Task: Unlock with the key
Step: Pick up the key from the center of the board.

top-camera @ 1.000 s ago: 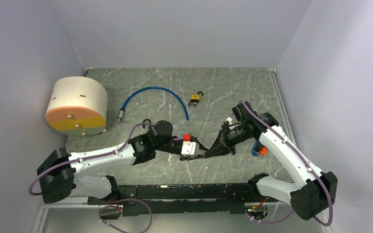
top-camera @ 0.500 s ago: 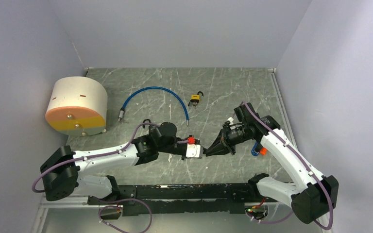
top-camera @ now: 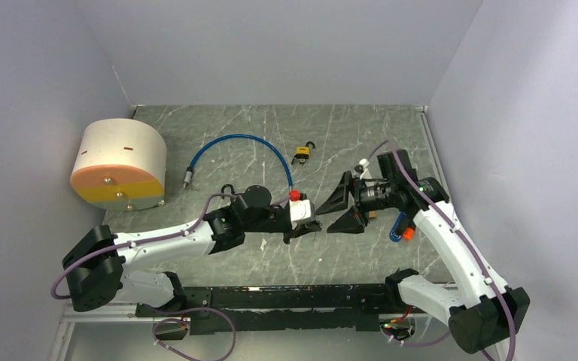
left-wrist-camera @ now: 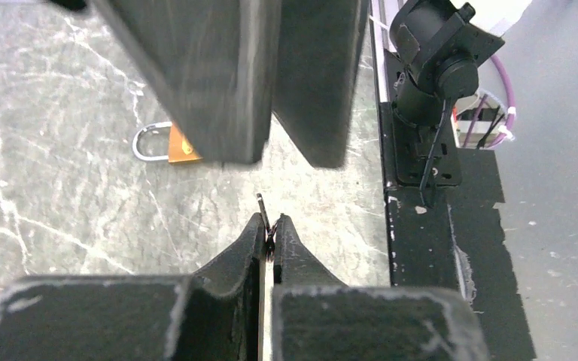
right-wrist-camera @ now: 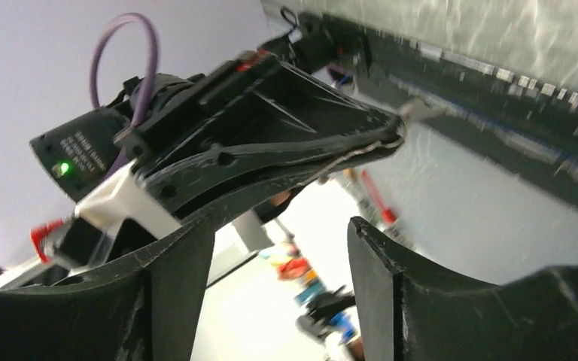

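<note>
My left gripper (top-camera: pixel 310 223) is shut on a thin metal key (left-wrist-camera: pixel 264 213), whose tip sticks out past the fingertips (left-wrist-camera: pixel 254 229). In the right wrist view the left gripper (right-wrist-camera: pixel 391 139) shows just ahead, with a thin wire-like piece at its tip. My right gripper (top-camera: pixel 323 221) stands open right in front of it, its two dark fingers (left-wrist-camera: pixel 196 75) filling the top of the left wrist view. Nothing sits between the right gripper's (right-wrist-camera: pixel 275 263) fingers. An orange padlock (left-wrist-camera: pixel 174 144) lies on the table beyond, by the right arm (top-camera: pixel 403 229). A yellow padlock (top-camera: pixel 302 154) lies farther back.
A blue cable (top-camera: pixel 241 140) curves across the back middle of the marble table (top-camera: pixel 331 259). A round white and orange box (top-camera: pixel 120 164) stands at the left. Grey walls close in three sides. A black rail (left-wrist-camera: pixel 421 150) runs along the near edge.
The right gripper, shut at the left gripper's tips before, has opened and risen a little. The left gripper closed on the key and shifted slightly away from the near edge.
</note>
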Tool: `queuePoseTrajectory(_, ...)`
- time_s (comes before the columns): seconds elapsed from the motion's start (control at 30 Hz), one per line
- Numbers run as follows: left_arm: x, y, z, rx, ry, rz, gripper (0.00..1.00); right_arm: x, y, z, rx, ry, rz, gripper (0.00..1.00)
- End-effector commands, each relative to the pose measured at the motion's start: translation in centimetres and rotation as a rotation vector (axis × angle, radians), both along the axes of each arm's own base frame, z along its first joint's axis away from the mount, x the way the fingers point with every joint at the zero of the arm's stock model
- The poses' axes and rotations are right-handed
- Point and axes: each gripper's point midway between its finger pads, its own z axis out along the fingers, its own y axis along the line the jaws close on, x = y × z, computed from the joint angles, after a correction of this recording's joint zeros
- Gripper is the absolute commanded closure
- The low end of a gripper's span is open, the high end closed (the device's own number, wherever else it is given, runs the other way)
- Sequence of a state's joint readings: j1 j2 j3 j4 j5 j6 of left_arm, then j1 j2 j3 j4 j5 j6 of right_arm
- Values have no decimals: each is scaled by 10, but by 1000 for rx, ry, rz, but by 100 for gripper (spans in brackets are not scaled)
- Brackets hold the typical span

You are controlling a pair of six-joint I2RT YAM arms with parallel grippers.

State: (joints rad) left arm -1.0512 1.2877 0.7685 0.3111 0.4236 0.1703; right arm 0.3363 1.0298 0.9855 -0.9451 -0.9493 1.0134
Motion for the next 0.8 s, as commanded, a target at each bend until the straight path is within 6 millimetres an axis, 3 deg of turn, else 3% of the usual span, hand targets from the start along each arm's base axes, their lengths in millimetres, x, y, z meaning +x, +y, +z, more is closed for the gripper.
queuePoseTrajectory(0.0,-2,3,29,-99,224,15,97,25,-10,29,-17,-438,9,32)
queuePoseTrajectory(0.17,-9,8,68,-208,373,-56,97,43,-16,50,4,-873,-54,34)
queuePoseTrajectory(0.33,-31,16,118,-304,394,-243,97,47,-16,78,132,-1155,-154,39)
queuePoseTrajectory(0.5,-54,20,145,-302,379,-412,97,45,-6,112,283,-1263,-138,42)
queuePoseTrajectory(0.77,-55,14,168,-321,420,-469,97,26,1,144,371,-1375,-21,41)
